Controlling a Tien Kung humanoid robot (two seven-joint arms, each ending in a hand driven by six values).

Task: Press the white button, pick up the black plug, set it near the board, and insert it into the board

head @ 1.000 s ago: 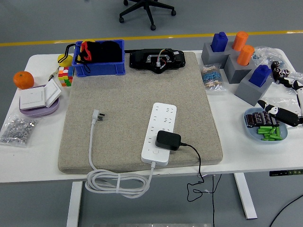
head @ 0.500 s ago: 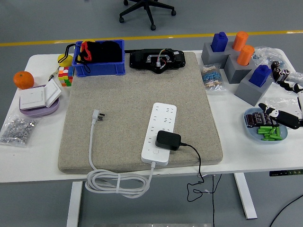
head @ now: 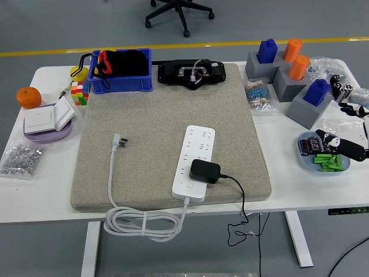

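Here, black plug point(head: 204, 171) seated crosswise on the board point(head: 194, 163), cord rightward; right hand point(head: 347, 128) spread, empty.

White table point(head: 46, 190) — grey mat point(head: 155, 127) atop

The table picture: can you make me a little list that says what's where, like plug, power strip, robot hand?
black plug: sitting in the white power strip, near its front end
power strip's own white plug: loose on the grey mat
right hand: at the right edge, over the blue dish, fingers relaxed, holding nothing
left hand: not in view
orange: far left of the table
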